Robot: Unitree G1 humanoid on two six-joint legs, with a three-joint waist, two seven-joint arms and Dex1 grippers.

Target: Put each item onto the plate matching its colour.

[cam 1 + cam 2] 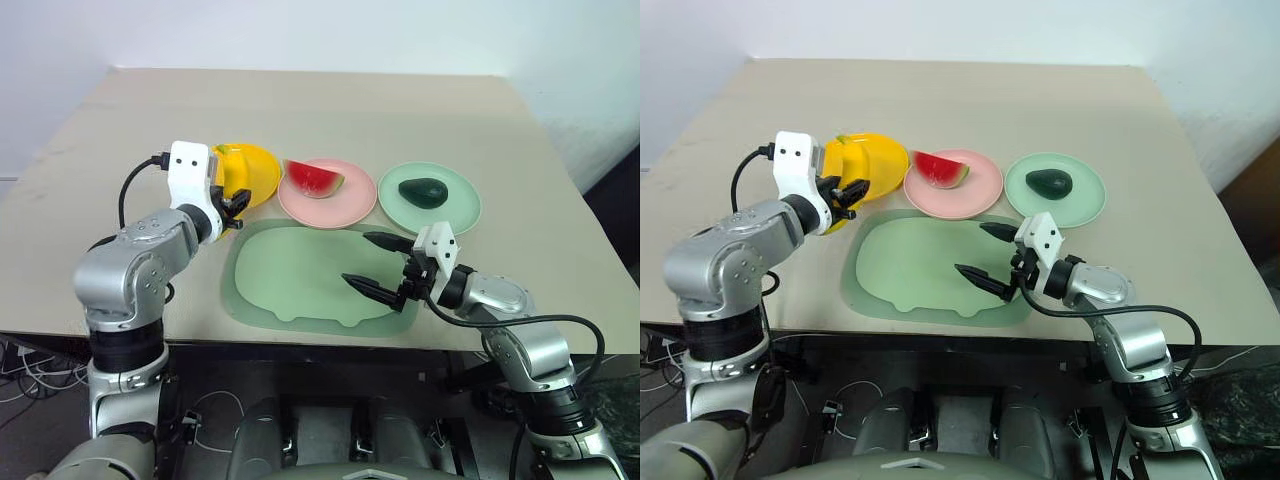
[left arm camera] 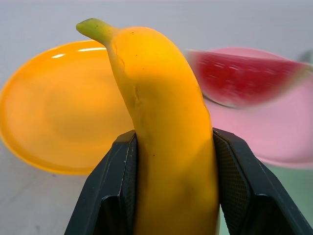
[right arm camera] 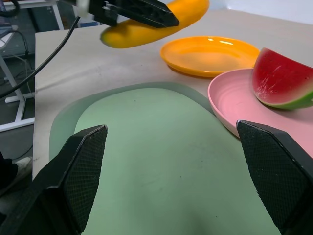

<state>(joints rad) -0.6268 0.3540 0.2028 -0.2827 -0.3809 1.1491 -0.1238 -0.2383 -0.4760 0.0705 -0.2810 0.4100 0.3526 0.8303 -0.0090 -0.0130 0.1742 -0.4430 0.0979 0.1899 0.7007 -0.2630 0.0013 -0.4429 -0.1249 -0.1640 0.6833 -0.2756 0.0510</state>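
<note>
Left wrist view, banana [image 2: 166, 147] base (hand-clamped) cut off, watermelon [image 2: 244, 78] blurred

A beige table [image 1: 300, 110] is standing against a plain white wall [image 1: 330, 30], its far edge meeting that wall, while soft even light is falling across the top and loose cables [image 1: 25, 365] are lying on the floor beneath its near left corner.

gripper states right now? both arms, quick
Left gripper: shut on the banana.
Right gripper: open, holding nothing.
</note>
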